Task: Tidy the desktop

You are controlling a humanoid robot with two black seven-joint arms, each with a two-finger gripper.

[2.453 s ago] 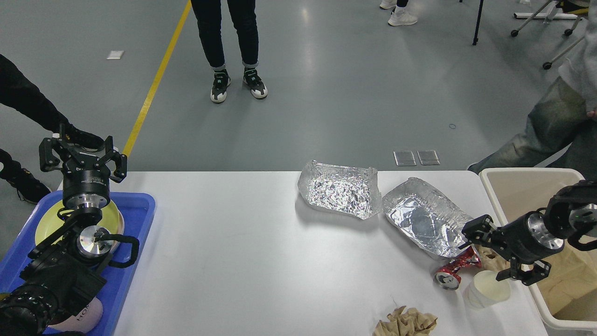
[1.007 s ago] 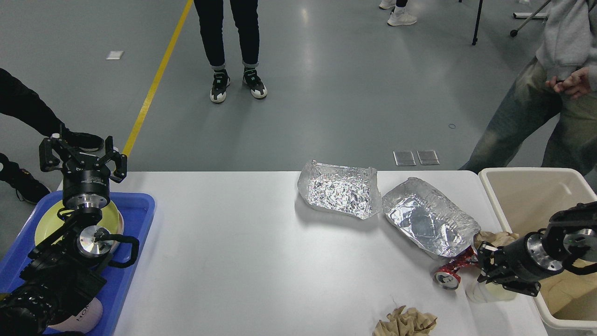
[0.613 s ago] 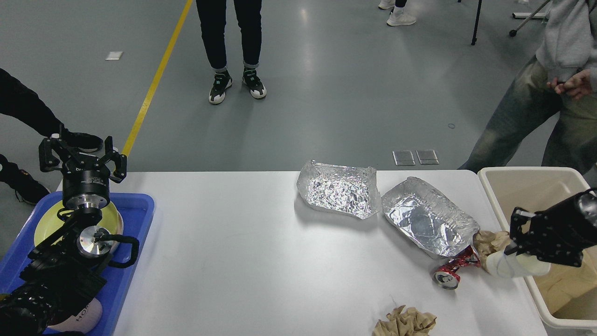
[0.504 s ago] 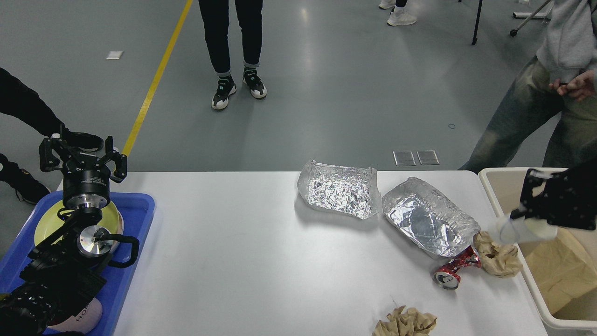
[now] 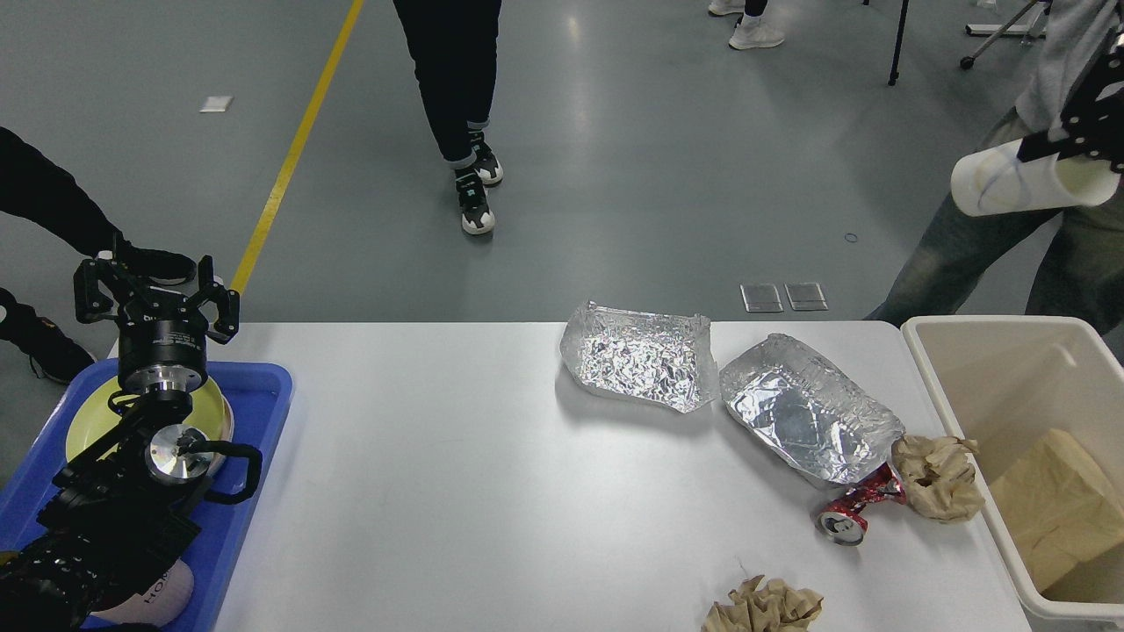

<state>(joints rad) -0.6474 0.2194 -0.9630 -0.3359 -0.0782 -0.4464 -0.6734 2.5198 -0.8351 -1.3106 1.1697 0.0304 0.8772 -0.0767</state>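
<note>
The white desktop (image 5: 439,456) carries two crumpled foil trays (image 5: 639,355) (image 5: 803,408), a crushed red can (image 5: 856,507) and two balls of brown paper (image 5: 941,478) (image 5: 764,606). My right gripper (image 5: 1076,145) is high at the top right edge of the view, above the beige bin. It is shut on a white paper cup (image 5: 1010,184) that it holds sideways. My left gripper (image 5: 154,290) is open and empty, pointing up over the blue tray.
The blue tray (image 5: 263,386) at the left holds a yellow plate (image 5: 211,412) and a pink cup (image 5: 167,592). The beige bin (image 5: 931,360) at the right holds brown paper (image 5: 1062,500). People stand on the floor behind the table.
My right gripper closed on the white cup beside the can, lifted it off the desktop and carried it up and right, high over the bin. The left arm has not moved.
</note>
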